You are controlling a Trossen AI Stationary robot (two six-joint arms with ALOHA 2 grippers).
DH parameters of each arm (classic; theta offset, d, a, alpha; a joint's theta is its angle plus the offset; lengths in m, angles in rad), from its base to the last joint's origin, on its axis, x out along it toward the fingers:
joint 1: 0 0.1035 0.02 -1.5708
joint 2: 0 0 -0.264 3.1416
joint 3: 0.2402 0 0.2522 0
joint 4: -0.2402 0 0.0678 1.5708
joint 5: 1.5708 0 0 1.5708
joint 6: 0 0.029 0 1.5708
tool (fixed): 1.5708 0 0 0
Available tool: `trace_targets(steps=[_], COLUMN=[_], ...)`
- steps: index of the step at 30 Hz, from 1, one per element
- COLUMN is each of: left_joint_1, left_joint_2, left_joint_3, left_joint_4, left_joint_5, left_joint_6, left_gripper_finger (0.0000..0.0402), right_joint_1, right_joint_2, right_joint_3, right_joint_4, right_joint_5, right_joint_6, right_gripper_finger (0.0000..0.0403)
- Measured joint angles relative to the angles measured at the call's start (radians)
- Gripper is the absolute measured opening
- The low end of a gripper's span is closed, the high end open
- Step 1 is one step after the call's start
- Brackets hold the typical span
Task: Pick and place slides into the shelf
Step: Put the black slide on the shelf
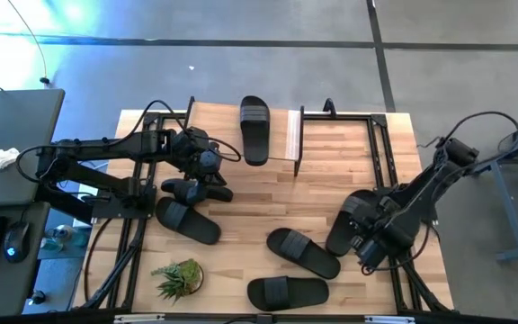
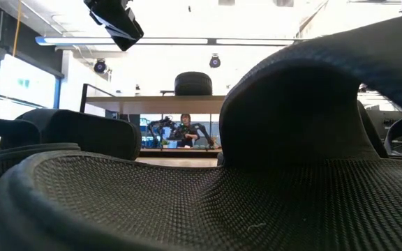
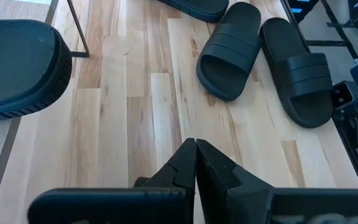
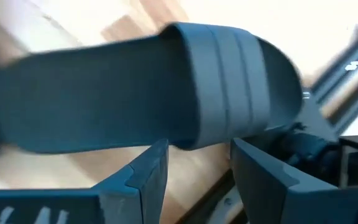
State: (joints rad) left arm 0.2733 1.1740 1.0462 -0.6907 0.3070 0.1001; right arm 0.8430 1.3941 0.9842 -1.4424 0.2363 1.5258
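Observation:
Several black slides lie on the wooden table. One slide (image 1: pixel 254 130) rests sole-down on the shelf (image 1: pixel 293 135) at the far edge; it also shows as the slide (image 2: pixel 192 84) in the low view. My right gripper (image 1: pixel 367 250) is open at the table's right, close above a slide (image 1: pixel 349 220). In the right wrist view this slide's strap (image 4: pixel 229 81) lies just past the right gripper (image 4: pixel 197 146). My left gripper (image 1: pixel 212 173), seen as the left gripper (image 3: pixel 196 146) in its wrist view, hangs shut and empty over the table's left, above another slide (image 1: pixel 192 189). My right gripper is short of the slide's strap (image 4: pixel 207 137), coming from above and slanting down. Whether a finger touches the slide I cannot tell. The slide lies flat on the table.
Three more slides (image 1: pixel 187 220), (image 1: pixel 304 252), (image 1: pixel 286 292) lie toward the table's near side. A small potted plant (image 1: pixel 178 279) stands at the near left. One slide (image 2: pixel 208 195) lies right before the low camera and fills that view. Bare wood (image 1: pixel 277 193) shows mid-table.

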Motion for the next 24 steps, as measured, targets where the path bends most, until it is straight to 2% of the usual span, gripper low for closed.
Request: trace_targets(steps=[24], left_joint_1=[0.0], left_joint_2=[0.0], left_joint_3=[0.0], left_joint_4=[0.0], left_joint_5=[-0.005], left_joint_6=[-0.001], left_gripper_finger=[0.0001], right_joint_1=[-0.086], right_joint_2=[0.296], right_joint_3=[-0.017], right_joint_4=[-0.071], right_joint_5=[0.007], right_joint_6=[0.012], right_gripper_finger=[0.0165])
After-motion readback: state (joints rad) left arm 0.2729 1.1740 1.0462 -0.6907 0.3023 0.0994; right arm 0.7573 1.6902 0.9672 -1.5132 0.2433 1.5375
